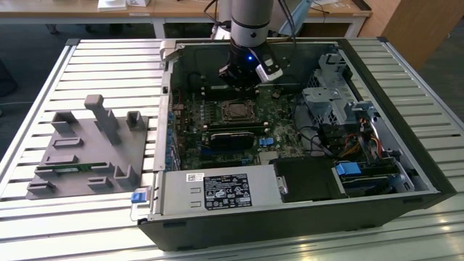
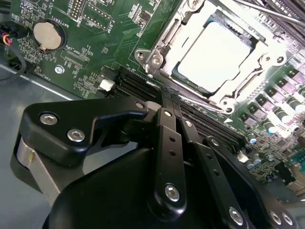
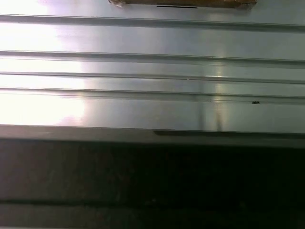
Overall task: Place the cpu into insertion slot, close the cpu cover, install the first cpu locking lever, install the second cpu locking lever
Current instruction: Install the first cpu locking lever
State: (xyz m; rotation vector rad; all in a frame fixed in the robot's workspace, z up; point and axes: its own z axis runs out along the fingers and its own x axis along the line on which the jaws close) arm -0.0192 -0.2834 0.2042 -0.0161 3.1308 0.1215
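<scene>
Now | cpu (image 2: 220,53): silver-grey, seated under cpu cover (image 2: 178,28) | end effector (image 2: 167,98): closed, empty

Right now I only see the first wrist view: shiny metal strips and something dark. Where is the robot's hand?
Observer: In the exterior view the gripper hangs over the inside of an open computer case.
Operator: Is the chip in yet?
Observer: Yes. In the second wrist view the cpu lies in its socket, with the cpu cover framing it.
Operator: Anything beside the computer?
Observer: A grey moulded fixture stands on the table, at the exterior view's left.
</scene>
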